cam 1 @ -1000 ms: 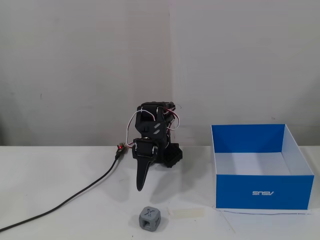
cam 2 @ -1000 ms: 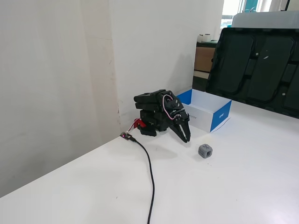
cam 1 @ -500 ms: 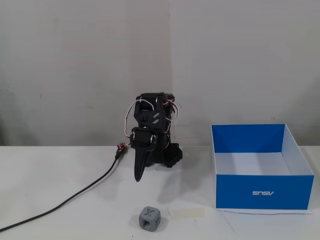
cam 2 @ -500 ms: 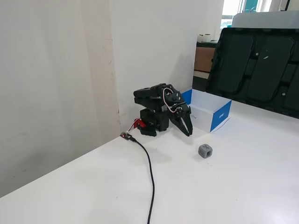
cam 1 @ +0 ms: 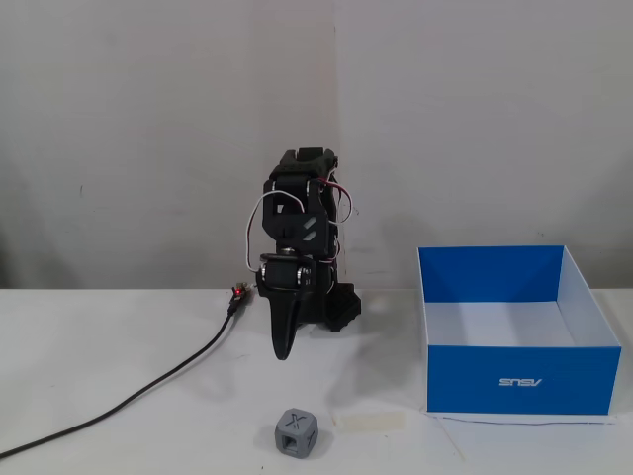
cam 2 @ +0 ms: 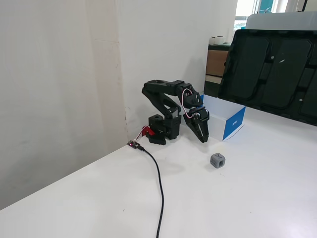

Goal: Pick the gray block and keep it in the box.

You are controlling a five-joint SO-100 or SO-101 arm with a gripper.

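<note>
The gray block (cam 1: 296, 432) (cam 2: 217, 160), a small cube with an X on one face, rests on the white table near the front edge in a fixed view. The box (cam 1: 518, 380) (cam 2: 234, 124), blue outside and white inside, stands open to the block's right with nothing inside it. The black arm holds my gripper (cam 1: 284, 352) (cam 2: 204, 139) pointing down, above and behind the block and well clear of it. Its fingers are together and hold nothing.
A black cable (cam 1: 138, 391) (cam 2: 160, 188) runs from the arm's base across the table toward the front left. A pale strip of tape (cam 1: 370, 422) lies between block and box. A large black tray (cam 2: 272, 69) leans at the back behind the box.
The arm has unfolded upward from its rest pose and reached out; the gripper has lifted and swung toward the block. Block and box have not moved.
</note>
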